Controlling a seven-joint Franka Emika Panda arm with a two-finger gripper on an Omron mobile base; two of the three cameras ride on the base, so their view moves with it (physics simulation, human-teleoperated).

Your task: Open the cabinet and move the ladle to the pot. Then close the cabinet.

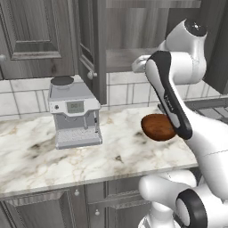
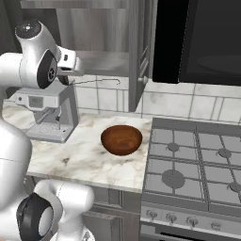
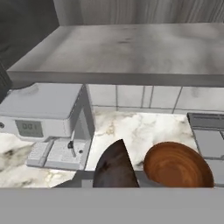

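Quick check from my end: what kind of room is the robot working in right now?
A simulated home kitchen: a gas stove beside a marble counter, a coffee machine against a tiled wall, and a wall cabinet with its doors open above.

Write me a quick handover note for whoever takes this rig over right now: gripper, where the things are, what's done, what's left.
Gripper: shut on the ladle, as far as the views show, raised in front of the shelf, above the counter.
Cabinet: doors open.
Wooden bowl: on the counter beside the stove; it is not the target.
Done: cabinet opened, ladle picked up and out of the cabinet.
Left: carry the ladle to the pot, release it, close the cabinet.
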